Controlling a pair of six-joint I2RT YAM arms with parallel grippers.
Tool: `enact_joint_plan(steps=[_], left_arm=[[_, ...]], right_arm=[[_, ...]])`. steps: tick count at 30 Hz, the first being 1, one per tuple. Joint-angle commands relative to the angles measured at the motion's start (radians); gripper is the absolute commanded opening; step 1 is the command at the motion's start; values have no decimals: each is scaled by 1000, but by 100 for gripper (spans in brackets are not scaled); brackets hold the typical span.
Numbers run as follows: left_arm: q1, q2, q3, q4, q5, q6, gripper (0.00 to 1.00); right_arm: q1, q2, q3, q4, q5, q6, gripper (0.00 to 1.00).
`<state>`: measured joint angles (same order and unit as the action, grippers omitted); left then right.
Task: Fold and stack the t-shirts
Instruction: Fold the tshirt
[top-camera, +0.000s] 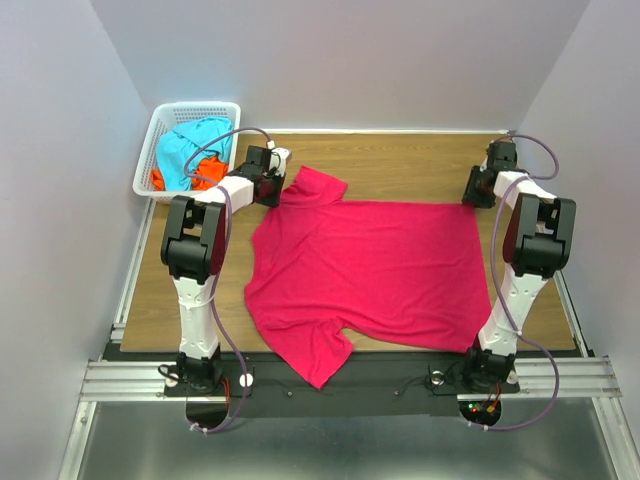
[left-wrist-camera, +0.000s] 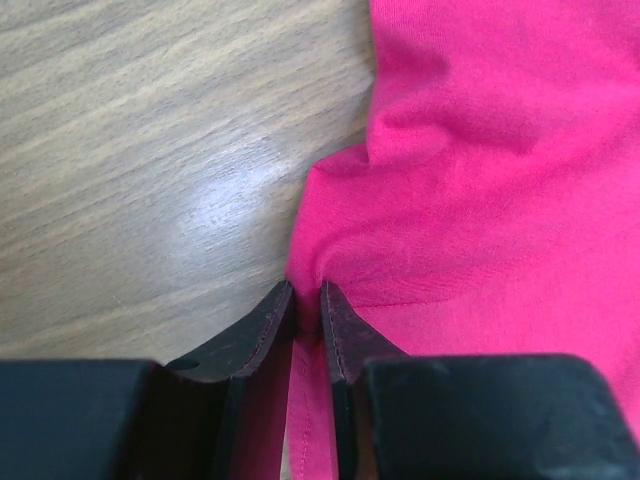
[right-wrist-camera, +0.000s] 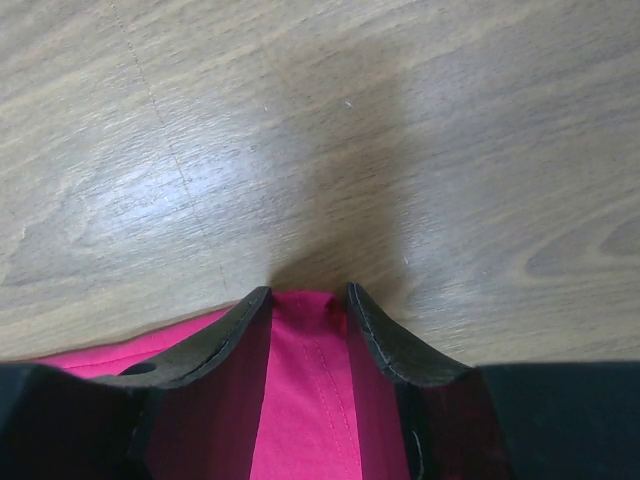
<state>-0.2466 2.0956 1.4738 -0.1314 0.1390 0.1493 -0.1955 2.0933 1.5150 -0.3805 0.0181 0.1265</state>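
We see the crimson-pink t-shirt (top-camera: 370, 270) spread flat across the middle of the wooden table (top-camera: 420, 160). At its upper left, by the sleeve, the left gripper (left-wrist-camera: 307, 295) has narrow jaws pinching a fold of the cloth. At the upper right corner, the right gripper (right-wrist-camera: 308, 292) has its jaws partly apart, with the hem between them.
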Motion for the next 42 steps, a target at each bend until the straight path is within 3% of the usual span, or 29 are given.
enact_joint_plan(steps=[1, 2, 3, 6, 7, 9, 13, 26, 42], left_arm=[[6, 26, 19, -62, 14, 3, 26], [4, 26, 17, -62, 16, 6, 26], [6, 26, 16, -63, 17, 7, 19], [9, 27, 20, -70, 19, 9, 17], [10, 26, 22, -73, 17, 9, 12], [12, 26, 25, -71, 17, 7, 11], [18, 11, 46, -73, 7, 1, 6], [40, -23, 172, -83, 2, -5, 4], [44, -143, 40, -43, -10, -22, 4]], right_arm=[[-5, 42, 22, 12, -12, -21, 42], [-5, 48, 22, 12, -14, -19, 41], [-7, 51, 20, 12, -14, -22, 41], [-5, 51, 10, 12, -43, -28, 34], [-5, 50, 7, 12, -46, -28, 26], [-7, 44, 5, 12, -46, -31, 21], [-7, 19, 17, 11, -37, -47, 2], [-5, -55, 91, 14, -24, -67, 1], [-7, -182, -7, 37, 3, -14, 1]])
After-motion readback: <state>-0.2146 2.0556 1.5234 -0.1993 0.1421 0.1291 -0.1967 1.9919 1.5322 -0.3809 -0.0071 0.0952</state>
